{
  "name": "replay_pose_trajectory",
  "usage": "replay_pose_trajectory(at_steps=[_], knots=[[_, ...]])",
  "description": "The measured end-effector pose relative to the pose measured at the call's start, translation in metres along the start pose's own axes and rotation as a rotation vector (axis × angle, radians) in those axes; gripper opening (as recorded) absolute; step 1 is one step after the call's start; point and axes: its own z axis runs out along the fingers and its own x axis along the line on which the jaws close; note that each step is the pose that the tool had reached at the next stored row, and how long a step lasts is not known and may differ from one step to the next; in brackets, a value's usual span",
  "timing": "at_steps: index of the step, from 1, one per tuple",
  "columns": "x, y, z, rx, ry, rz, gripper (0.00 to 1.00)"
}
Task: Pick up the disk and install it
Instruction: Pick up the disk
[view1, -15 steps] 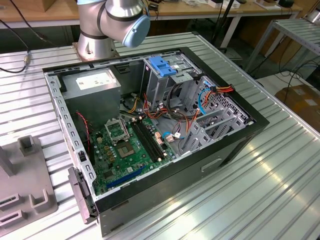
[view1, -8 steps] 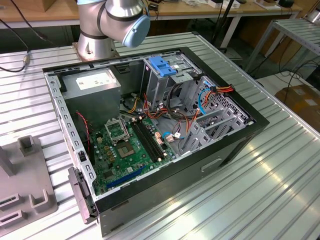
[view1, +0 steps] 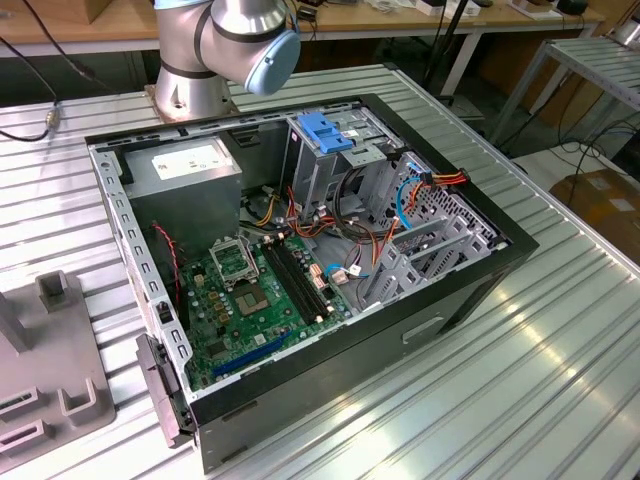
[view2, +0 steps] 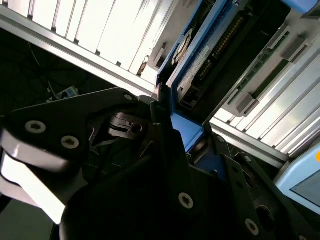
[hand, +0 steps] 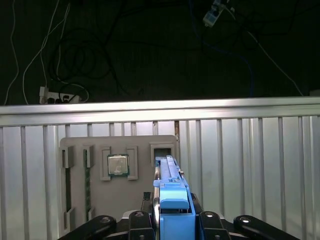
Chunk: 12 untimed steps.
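Note:
In both wrist views my gripper (hand: 173, 222) (view2: 189, 137) is shut on the disk (hand: 172, 192) (view2: 210, 55), with a black finger on each side of it. The disk is held edge-on, with its blue side rail facing the first wrist camera. In the second wrist view its dark circuit-board face and blue rail run away from the fingers (view2: 162, 120). In the first wrist view, beyond the disk, a grey holder plate (hand: 100, 200) lies on the ribbed metal table, and the disk's far end sits over the plate's rectangular slot (hand: 162, 150). Whether it touches the slot I cannot tell.
The exterior view has the open computer case (view1: 470, 290) on the table, with a blue-handled drive cage (view1: 325, 132), a grey power supply (view1: 185, 170), a green motherboard (view1: 250, 290) and loose cables. The arm's base (view1: 200, 60) stands behind the case. The holder plate carries a processor chip (hand: 118, 165).

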Motion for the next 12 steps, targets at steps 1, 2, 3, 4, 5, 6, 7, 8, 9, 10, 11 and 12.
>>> replay_pose_trajectory(at_steps=[1, 2, 3, 4, 5, 6, 7, 8, 9, 10, 11, 12], knots=[[0.0, 0.0, -0.0013, 0.0, 0.0, 0.0, 0.37], [-0.0001, 0.0, -0.0028, 0.0, 0.0, 0.0, 0.37], [-0.0001, 0.0, -0.0036, 0.0, 0.0, 0.0, 0.37], [-0.0001, 0.0001, -0.0046, -0.0001, 0.0, 0.0, 0.37], [-0.0001, 0.0001, -0.0062, 0.0, 0.0, 0.0, 0.37], [-0.0002, 0.0001, -0.0073, 0.0, 0.0, 0.0, 0.37], [-0.0002, 0.0001, -0.0082, 0.0002, -0.0001, 0.0, 0.37], [-0.0002, 0.0001, -0.0099, -0.0001, 0.0, 0.0, 0.37], [-0.0003, 0.0001, -0.011, 0.0, 0.0, 0.0, 0.37], [-0.0003, 0.0001, -0.0121, 0.0, 0.0001, 0.0, 0.37], [-0.0003, 0.0002, -0.0134, 0.0, 0.0, 0.0, 0.37], [-0.0003, 0.0002, -0.0145, 0.0, 0.0, 0.0, 0.37]])
